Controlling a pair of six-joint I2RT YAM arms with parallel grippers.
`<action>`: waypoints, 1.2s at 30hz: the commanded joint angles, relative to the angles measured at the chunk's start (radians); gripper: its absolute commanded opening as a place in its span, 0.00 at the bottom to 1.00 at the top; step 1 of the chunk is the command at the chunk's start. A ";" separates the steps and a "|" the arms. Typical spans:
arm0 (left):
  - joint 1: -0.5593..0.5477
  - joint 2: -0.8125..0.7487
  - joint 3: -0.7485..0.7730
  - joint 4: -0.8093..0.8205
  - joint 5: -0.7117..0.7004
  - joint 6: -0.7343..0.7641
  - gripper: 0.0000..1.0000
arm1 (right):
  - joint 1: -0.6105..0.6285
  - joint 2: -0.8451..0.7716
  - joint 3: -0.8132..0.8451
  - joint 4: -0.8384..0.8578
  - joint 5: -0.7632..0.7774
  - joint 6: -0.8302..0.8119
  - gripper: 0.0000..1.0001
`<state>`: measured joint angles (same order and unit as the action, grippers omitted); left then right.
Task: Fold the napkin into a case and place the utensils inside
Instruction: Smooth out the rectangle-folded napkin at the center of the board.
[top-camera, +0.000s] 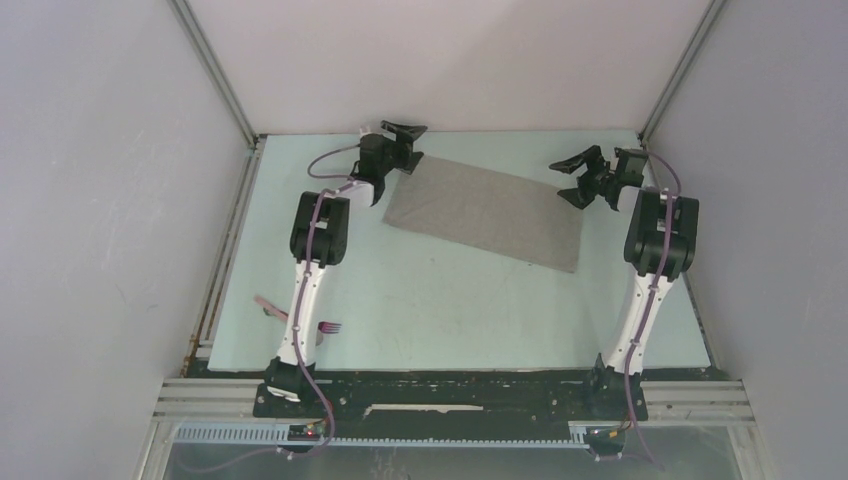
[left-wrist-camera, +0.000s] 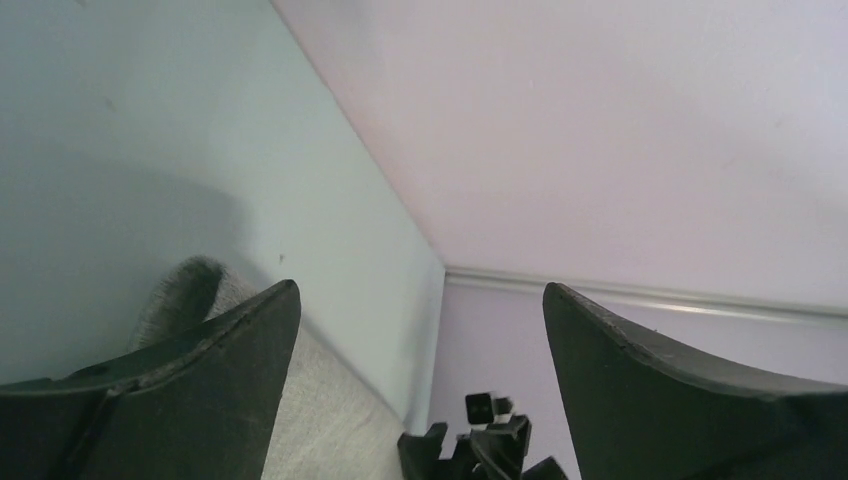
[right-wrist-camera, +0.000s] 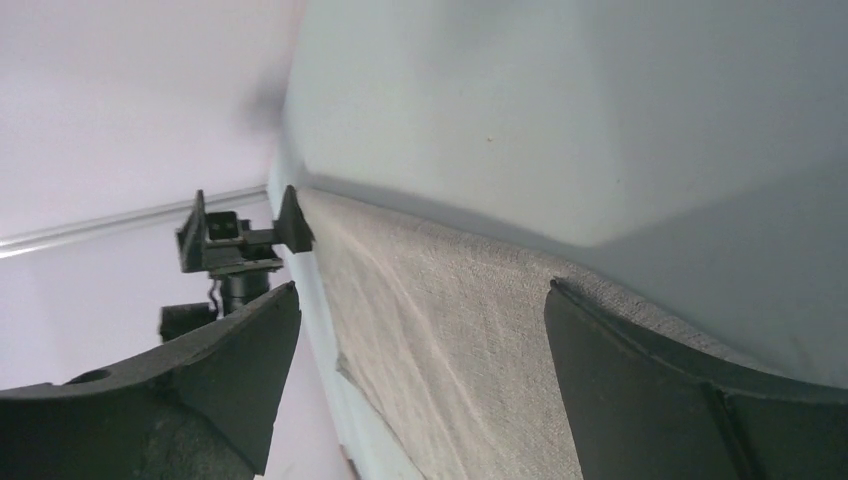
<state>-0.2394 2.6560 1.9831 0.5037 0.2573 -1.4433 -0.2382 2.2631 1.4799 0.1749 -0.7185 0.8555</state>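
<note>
The light-grey napkin (top-camera: 487, 211) lies flat as a folded rectangle at the back middle of the table. It is not in the shape of a case. My left gripper (top-camera: 408, 147) is open and empty at the napkin's far left corner (left-wrist-camera: 320, 420). My right gripper (top-camera: 573, 180) is open and empty just off the napkin's far right corner, and the cloth (right-wrist-camera: 470, 330) shows between its fingers. The fork (top-camera: 329, 327) and the spoon's pinkish handle (top-camera: 268, 305) lie by the left arm's base, partly hidden by the arm.
Grey walls enclose the pale green table (top-camera: 450, 310) on three sides, close behind both grippers. The black base rail (top-camera: 450, 390) runs along the near edge. Each wrist view shows the other gripper across the napkin: the right gripper (left-wrist-camera: 480, 445) and the left gripper (right-wrist-camera: 240, 235).
</note>
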 joint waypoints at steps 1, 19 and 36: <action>0.013 0.040 0.000 0.064 -0.059 -0.116 0.97 | -0.026 0.052 0.053 -0.043 0.031 0.085 1.00; 0.064 0.063 0.175 -0.157 0.008 0.069 1.00 | -0.118 0.089 0.332 -0.616 0.122 -0.233 1.00; -0.011 -0.866 -0.588 -0.690 0.095 0.491 1.00 | 0.029 -0.285 0.083 -1.096 0.637 -0.528 0.98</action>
<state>-0.1879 1.9961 1.6623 -0.1036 0.3172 -1.0103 -0.2405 1.9636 1.5665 -0.8112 -0.2150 0.3931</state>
